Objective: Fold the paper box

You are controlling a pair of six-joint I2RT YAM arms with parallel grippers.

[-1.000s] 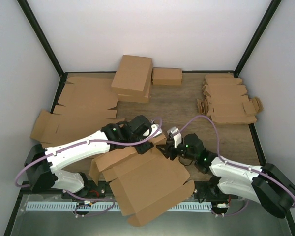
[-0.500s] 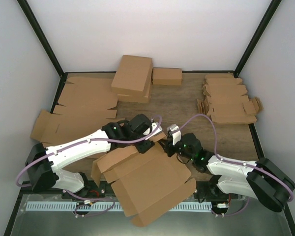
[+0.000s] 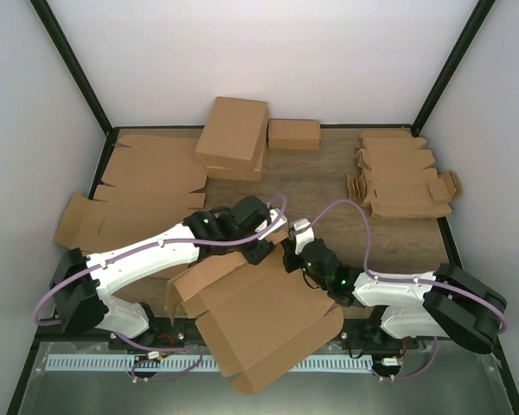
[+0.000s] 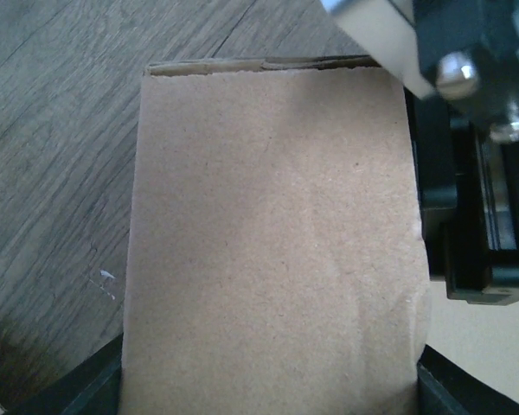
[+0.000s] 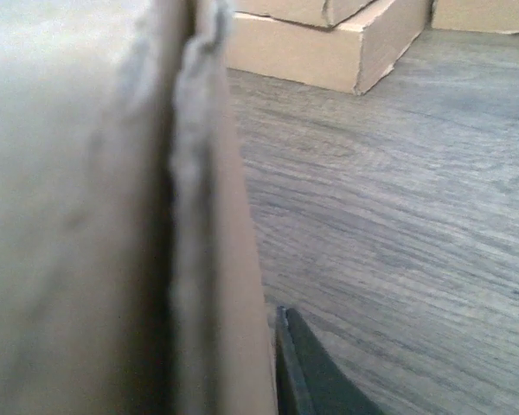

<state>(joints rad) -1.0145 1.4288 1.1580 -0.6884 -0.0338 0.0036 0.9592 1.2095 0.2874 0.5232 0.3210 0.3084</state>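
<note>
The paper box (image 3: 264, 316), a large brown cardboard blank partly folded up, lies at the table's near edge between the two arms. My left gripper (image 3: 261, 249) is at its far corner. In the left wrist view an upright flap (image 4: 272, 242) of the box fills the whole gap of the left gripper (image 4: 272, 393), and both dark fingers (image 4: 78, 391) touch its side edges. My right gripper (image 3: 291, 257) is right beside it, shut on a doubled cardboard edge (image 5: 195, 216) of the same box. Only one of its fingers (image 5: 304, 376) shows, pressed against the card.
Two folded brown boxes (image 3: 233, 134) are stacked at the back, with a small short box (image 3: 294, 134) beside them. Flat blanks (image 3: 147, 186) cover the left side. Smaller notched blanks (image 3: 402, 177) lie at the right. Bare wood (image 3: 320, 186) shows between them.
My right gripper has shifted slightly back at the box's far corner and shut on its cardboard edge. The box has stayed about where it was. The left gripper has held its place on the flap.
</note>
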